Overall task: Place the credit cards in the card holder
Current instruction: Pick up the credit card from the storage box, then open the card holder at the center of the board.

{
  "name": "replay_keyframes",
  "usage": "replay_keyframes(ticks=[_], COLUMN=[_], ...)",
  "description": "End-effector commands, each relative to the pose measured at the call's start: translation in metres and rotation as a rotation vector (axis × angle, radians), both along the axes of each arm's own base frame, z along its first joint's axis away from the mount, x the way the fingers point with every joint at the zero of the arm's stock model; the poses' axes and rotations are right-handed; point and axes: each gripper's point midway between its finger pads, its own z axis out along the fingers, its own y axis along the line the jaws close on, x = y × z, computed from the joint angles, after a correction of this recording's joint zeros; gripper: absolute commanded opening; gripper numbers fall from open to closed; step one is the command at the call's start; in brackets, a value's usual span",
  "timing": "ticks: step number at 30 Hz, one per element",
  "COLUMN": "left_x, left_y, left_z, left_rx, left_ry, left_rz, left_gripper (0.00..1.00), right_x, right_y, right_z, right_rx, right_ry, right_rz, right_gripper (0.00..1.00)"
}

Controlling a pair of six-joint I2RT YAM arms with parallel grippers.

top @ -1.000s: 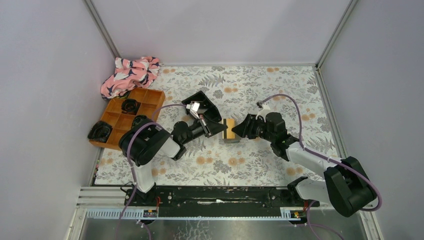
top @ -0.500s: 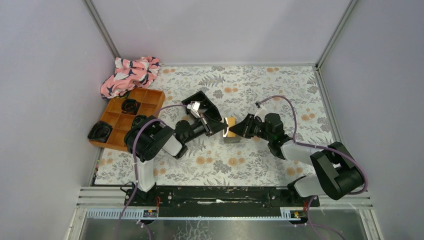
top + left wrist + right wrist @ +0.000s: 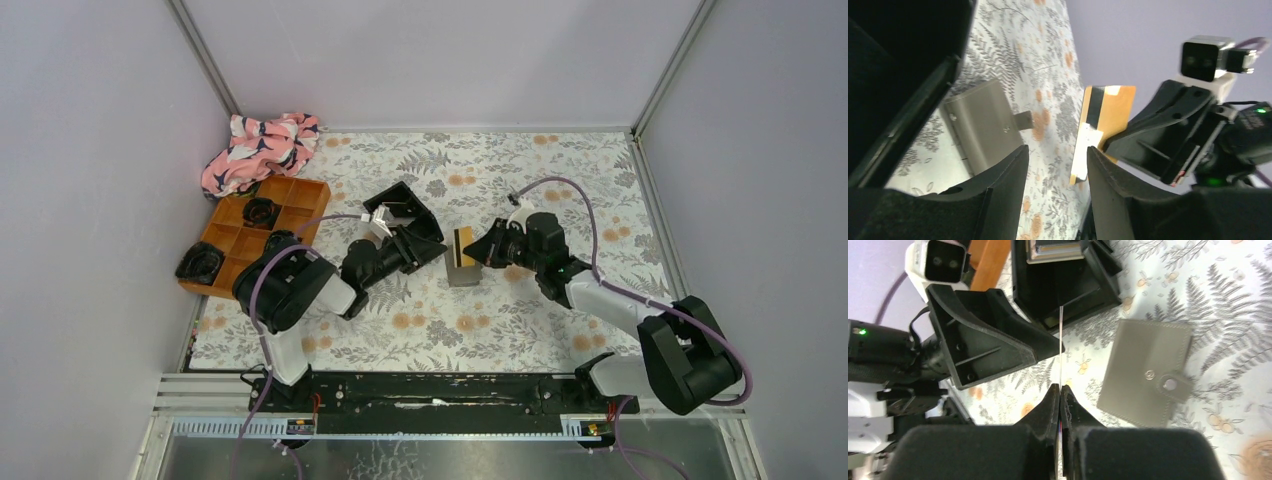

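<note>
A gold credit card point(image 3: 463, 246) stands on edge in the air, with my right gripper point(image 3: 482, 250) shut on its right end. The right wrist view shows the card point(image 3: 1061, 340) edge-on as a thin line leaving the shut right gripper point(image 3: 1060, 387). My left gripper point(image 3: 432, 250) is open just left of the card, apart from it. From the left wrist view, the card point(image 3: 1103, 125) sits beyond the open left gripper point(image 3: 1057, 150). The grey card holder point(image 3: 461, 274) lies closed on the table below the card, also in both wrist views point(image 3: 980, 125) point(image 3: 1148, 370). More credit cards point(image 3: 385, 214) rest in the black tray point(image 3: 412, 196).
An orange compartment tray point(image 3: 255, 235) with black round parts point(image 3: 262, 210) stands at the left. A pink patterned cloth point(image 3: 260, 145) lies in the back left corner. The black tray's wall point(image 3: 1098, 270) is close behind the held card. Grey walls enclose three sides.
My left gripper opened, let go of the gold card and drew back a little to the left. My right gripper closed on the card and now holds it alone.
</note>
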Motion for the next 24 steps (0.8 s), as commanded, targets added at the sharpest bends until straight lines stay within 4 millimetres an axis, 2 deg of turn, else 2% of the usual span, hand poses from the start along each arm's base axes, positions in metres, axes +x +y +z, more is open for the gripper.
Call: replay_keyframes(ticks=[1, 4, 10, 17, 24], left_x=[0.009, 0.009, 0.009, 0.01, 0.013], left_y=[0.015, 0.012, 0.005, -0.003, -0.004], left_z=[-0.026, -0.034, -0.05, -0.057, -0.072], left_rx=[0.158, 0.232, 0.429, 0.55, 0.672], left_ry=[0.012, 0.012, -0.005, -0.015, 0.003], left_rz=[0.085, 0.086, 0.091, 0.075, 0.057], left_gripper=[0.54, 0.53, 0.51, 0.49, 0.49], right_x=[0.013, 0.015, 0.017, 0.018, 0.023], right_y=[-0.019, -0.026, -0.027, -0.021, -0.026], right_z=[0.0, -0.01, -0.022, -0.036, -0.047], right_rx=[-0.203, -0.299, -0.373, -0.449, -0.518], right_ry=[-0.045, 0.007, 0.067, 0.109, 0.147], right_rz=[-0.034, -0.035, -0.021, 0.005, -0.003], right_gripper=[0.0, 0.0, 0.0, 0.0, 0.0])
